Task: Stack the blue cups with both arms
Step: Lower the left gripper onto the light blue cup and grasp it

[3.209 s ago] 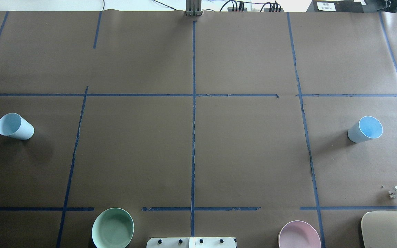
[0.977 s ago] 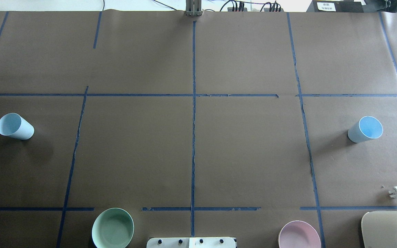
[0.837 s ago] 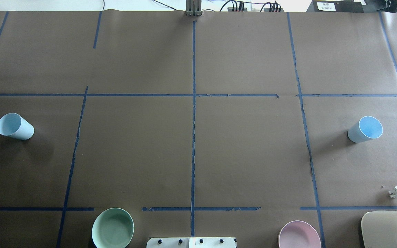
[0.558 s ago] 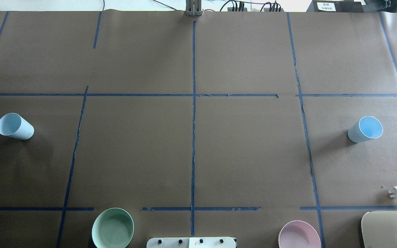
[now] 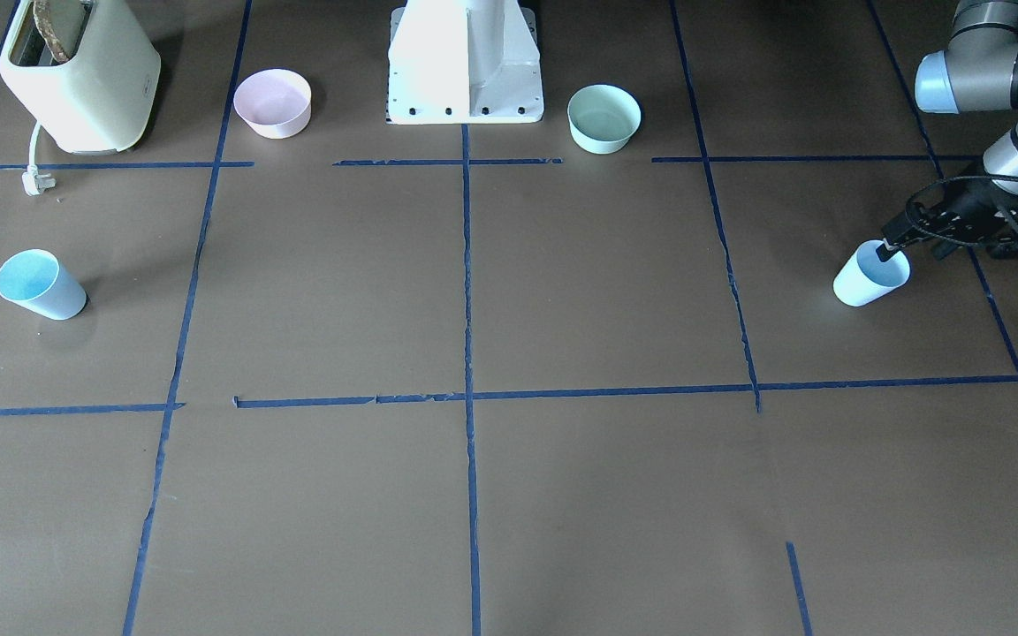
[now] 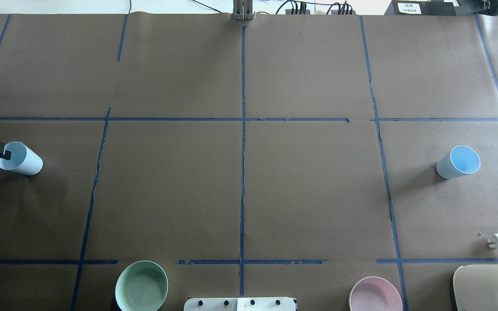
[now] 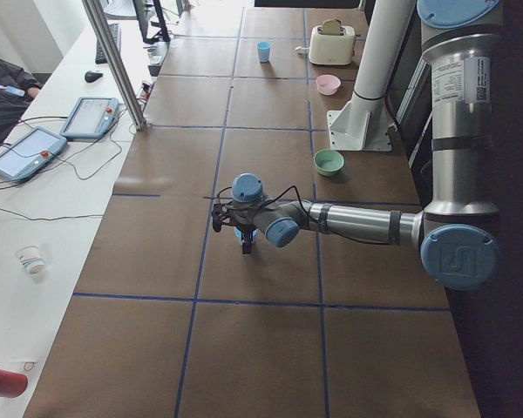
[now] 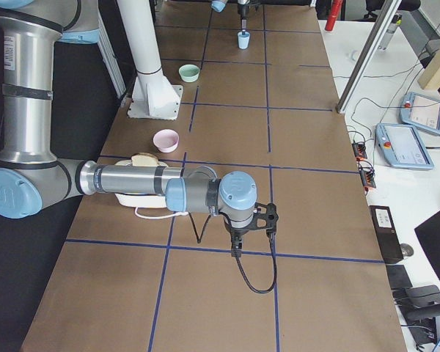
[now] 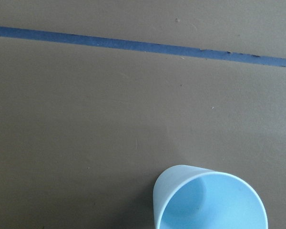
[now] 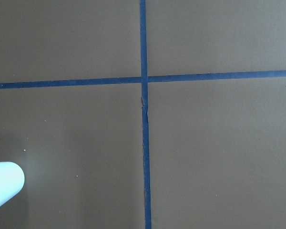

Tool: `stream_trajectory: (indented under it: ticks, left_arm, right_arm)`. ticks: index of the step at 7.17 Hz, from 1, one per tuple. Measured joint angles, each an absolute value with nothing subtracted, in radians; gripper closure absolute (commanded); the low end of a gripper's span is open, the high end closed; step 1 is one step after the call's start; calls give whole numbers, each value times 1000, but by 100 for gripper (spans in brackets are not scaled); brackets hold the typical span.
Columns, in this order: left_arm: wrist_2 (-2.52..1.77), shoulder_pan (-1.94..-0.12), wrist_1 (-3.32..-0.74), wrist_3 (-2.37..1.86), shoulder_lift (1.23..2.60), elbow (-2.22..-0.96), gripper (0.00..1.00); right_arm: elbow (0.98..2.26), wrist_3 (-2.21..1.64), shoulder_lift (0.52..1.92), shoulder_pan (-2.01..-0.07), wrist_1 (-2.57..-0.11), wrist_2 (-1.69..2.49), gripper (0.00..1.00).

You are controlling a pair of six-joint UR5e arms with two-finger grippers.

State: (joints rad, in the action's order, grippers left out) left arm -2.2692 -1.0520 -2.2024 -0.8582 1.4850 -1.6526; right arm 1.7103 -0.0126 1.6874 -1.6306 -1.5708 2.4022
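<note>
The left claw (image 5: 893, 251) has reached the cup (image 5: 867, 283) at the tabletop's (image 5: 562, 291) left edge; grasping comes next. Both it and the right claw (image 8: 251, 220) are spread.

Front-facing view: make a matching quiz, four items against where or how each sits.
Items:
1. toaster
2. pink bowl
3. green bowl
4. left cup

Places or states:
a. one of the left fingers at its rim
b. between toaster and pedestal
c. slice in its slot
d. beside the pedestal, on the robot's left

Pairs: 1-c, 2-b, 3-d, 4-a.
</note>
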Motion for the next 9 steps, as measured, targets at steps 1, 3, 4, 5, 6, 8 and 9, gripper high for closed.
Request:
stream_trajectory:
  ticks: [1,3,4,5,6,8,9]
  left_arm:
    - [-2269,-1048,-2203,-859,1500,-1631,9]
    - [-2271,-1031,-2203,-859,1517,-1606,66]
    - [-2271,-1027,-2203,-858,1519,-1605,90]
    - [-2272,-1026,-2203,-857,1518,-1608,100]
    - [-2274,-1025,-2204,-856,1517,-1612,100]
    - [-2290,-1029,-2187,-858,1515,-1644,100]
    - [-2313,-1031,-2126,-860,1518,-1696,100]
  right_arm:
    - [1711,-13,1687,-1631,-1571,2403,1]
    - [1718,-14,1687,-1631,-1571,2403,1]
    - [1721,-14,1687,-1631,-1571,2403,1]
    - [1723,-14,1687,-1631,-1571,2403,1]
    - [1724,-14,1687,-1631,-1571,2404,1]
    - [1725,-14,1687,-1631,-1571,2404,0]
    - [1727,-14,1687,-1631,-1571,2405,0]
